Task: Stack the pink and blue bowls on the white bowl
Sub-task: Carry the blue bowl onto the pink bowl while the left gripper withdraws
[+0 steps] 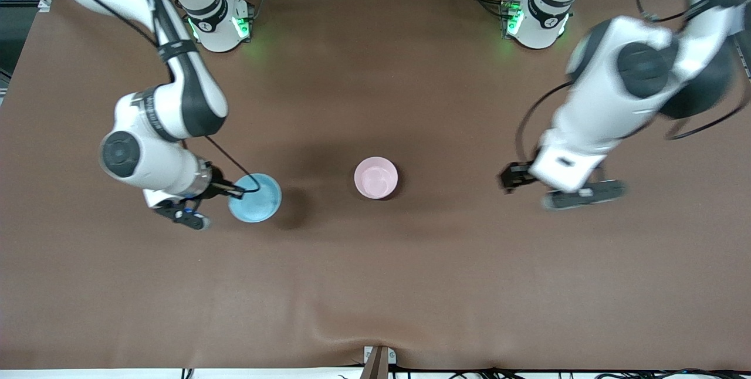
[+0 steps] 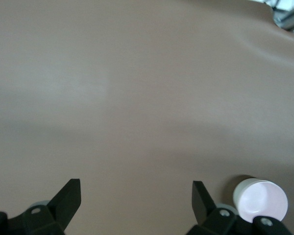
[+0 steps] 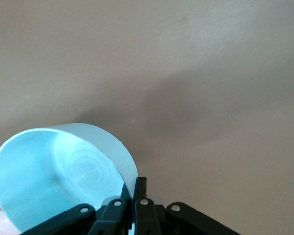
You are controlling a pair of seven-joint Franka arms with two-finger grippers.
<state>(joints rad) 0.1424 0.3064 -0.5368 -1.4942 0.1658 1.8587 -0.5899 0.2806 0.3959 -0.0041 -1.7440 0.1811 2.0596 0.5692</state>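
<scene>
Brown table mat (image 1: 375, 285): pink bowl (image 1: 376, 177) is seated mid-table, apparently nested on the white one. Blue bowl (image 1: 254, 197) is pinched by its rim in right gripper (image 1: 234, 191), tilted. Left gripper (image 1: 509, 178) is spread empty. Risk: thin rim grip slips, bowl lands off-centre.

White arms w/ black joints, black fingers (image 2: 68, 196) (green base lights).

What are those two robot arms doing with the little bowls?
The right gripper pinches the rim of the blue bowl, holding it up above the brown table. The pink bowl sits mid-table, seemingly stacked on a white bowl. The left gripper, fingers open and empty, hangs over the table near its own end.
</scene>
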